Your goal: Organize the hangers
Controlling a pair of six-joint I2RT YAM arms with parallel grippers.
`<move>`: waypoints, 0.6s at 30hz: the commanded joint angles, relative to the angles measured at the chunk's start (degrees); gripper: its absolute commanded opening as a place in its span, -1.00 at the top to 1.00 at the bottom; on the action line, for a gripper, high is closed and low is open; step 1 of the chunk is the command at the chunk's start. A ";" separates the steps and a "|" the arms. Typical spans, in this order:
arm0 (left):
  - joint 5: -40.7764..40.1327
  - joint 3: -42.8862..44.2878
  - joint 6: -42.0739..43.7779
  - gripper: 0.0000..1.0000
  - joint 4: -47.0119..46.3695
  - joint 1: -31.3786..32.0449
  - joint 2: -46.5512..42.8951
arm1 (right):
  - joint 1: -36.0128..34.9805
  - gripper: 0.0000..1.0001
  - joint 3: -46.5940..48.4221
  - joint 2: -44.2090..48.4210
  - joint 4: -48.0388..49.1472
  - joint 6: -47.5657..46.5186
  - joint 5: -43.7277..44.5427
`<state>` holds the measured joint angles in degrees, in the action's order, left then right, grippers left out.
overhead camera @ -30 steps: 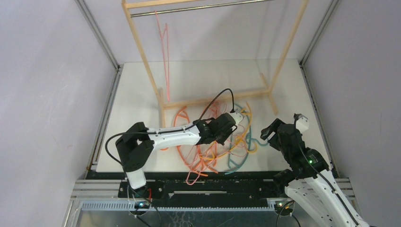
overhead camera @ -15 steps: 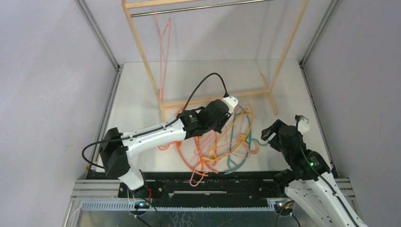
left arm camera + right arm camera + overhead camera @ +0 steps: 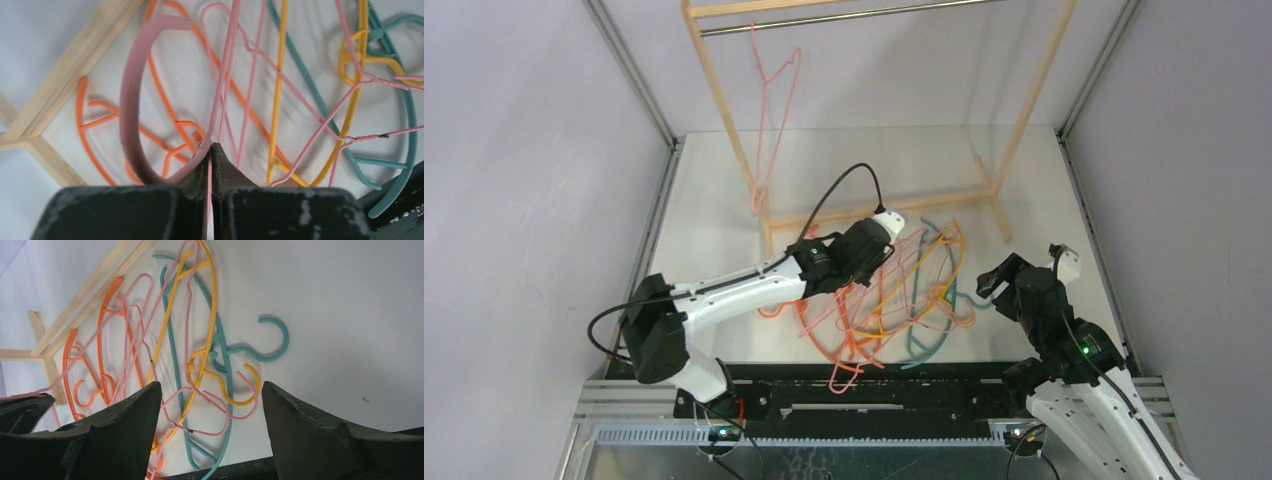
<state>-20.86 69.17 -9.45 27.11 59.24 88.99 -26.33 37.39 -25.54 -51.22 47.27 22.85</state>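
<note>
A tangle of hangers (image 3: 894, 300) lies on the white table: several pale pink, orange (image 3: 809, 322), a yellow-orange one (image 3: 951, 262) and a teal one (image 3: 921, 346). My left gripper (image 3: 879, 238) is over the middle of the pile, shut on a pale pink hanger just below its hook (image 3: 131, 100); the wire runs between the jaws (image 3: 211, 145). My right gripper (image 3: 996, 282) is open and empty, right of the pile. In the right wrist view (image 3: 210, 386) it hovers over the teal hook (image 3: 272, 322) and a pink hook (image 3: 250, 407). One pink hanger (image 3: 771, 130) hangs on the rod.
A tall wooden-framed rack (image 3: 724, 95) with a metal rod (image 3: 844, 15) stands at the back; its base bar (image 3: 884, 208) lies just behind the pile. Grey walls close in both sides. A black rail runs along the near edge.
My left gripper has moved back and left with the pink hanger, lifting part of the tangle. The hanger on the rod has swung and turned. The right arm has hardly moved.
</note>
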 commanded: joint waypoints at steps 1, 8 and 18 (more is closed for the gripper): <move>-2.17 0.56 0.39 1.00 1.74 -3.16 -6.66 | 0.20 -0.63 0.06 0.04 0.17 0.15 -0.44; -3.03 6.23 -0.67 1.00 5.53 -3.26 -10.89 | 0.20 -0.62 0.09 -0.46 0.68 0.50 -1.06; -4.82 16.03 -1.81 1.00 7.60 -3.26 -15.91 | 0.22 -0.54 0.15 0.92 0.62 0.97 -0.95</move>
<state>-23.79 78.89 -10.28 35.40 55.81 76.07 -26.33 37.39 -25.69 -51.22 47.31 21.71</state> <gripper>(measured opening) 0.012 0.786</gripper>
